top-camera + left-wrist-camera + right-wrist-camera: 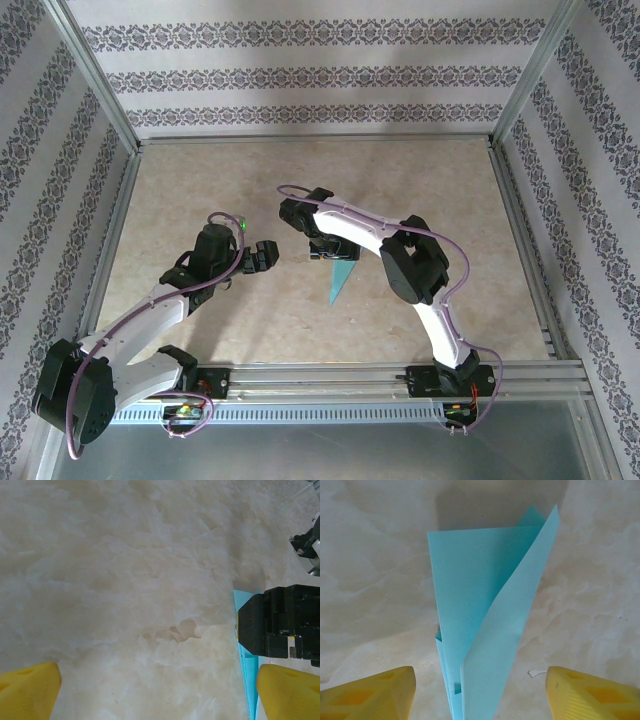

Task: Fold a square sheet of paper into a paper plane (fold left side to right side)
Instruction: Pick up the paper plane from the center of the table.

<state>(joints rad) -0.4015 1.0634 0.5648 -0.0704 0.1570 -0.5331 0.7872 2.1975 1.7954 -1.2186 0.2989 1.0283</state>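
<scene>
The square sheet of paper is folded into a slim, pointed teal paper plane (341, 279) lying on the table, its tip toward the near edge. In the right wrist view the paper plane (485, 610) lies lengthwise with its right flap lifted and curling up. My right gripper (480, 695) straddles it, and table shows between the paper and each yellow fingertip (370, 695). From above, the right gripper (325, 250) sits over the plane's wide end. My left gripper (264, 256) is open, just left of the paper. A thin strip of the plane (245, 665) shows beside its right fingertip (290, 692).
The table (200, 190) is pale marble-patterned, fenced by metal rails and patterned walls. The right arm's black gripper body (280, 627) juts in from the right in the left wrist view, close to the left gripper.
</scene>
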